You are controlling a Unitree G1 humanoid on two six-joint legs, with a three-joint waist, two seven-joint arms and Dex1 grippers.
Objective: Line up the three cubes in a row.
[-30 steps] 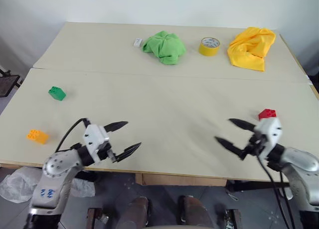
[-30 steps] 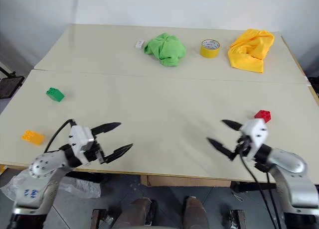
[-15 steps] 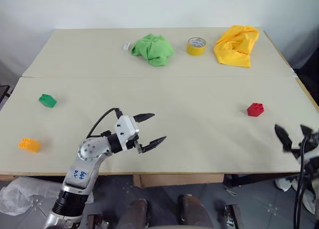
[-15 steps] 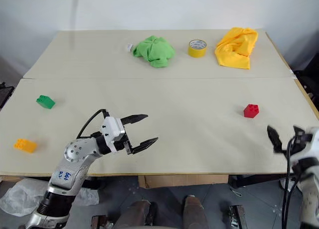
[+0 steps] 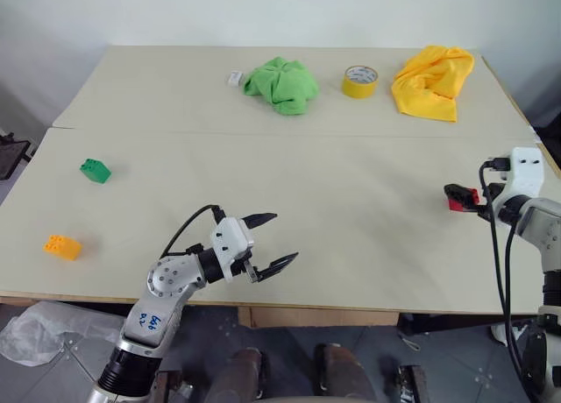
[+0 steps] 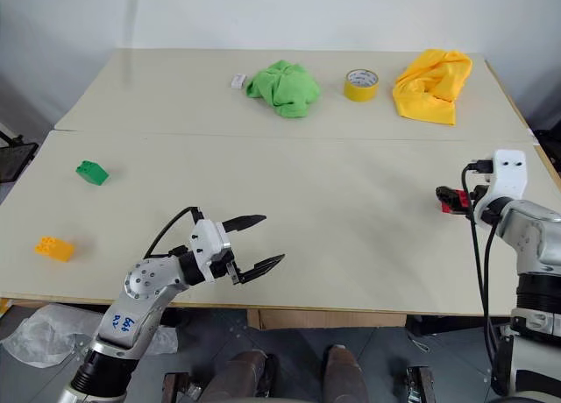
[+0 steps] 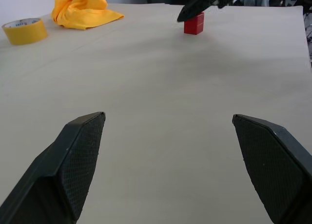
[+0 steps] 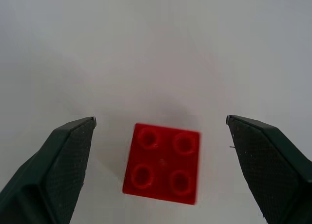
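light: bright, even | shadows: soft, faint | blur: none

The left arm's grey shell (image 5: 152,318) bears blue handwritten marks, seemingly digits, too small to read with certainty. The yellow tape roll (image 5: 360,81) carries faint print on its inner ring, illegible. No other text, label or brand can be read.

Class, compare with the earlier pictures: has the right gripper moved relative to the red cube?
Yes. The right gripper, which was nearer the table's front edge than the red cube, now sits over the cube with its open fingers on either side.
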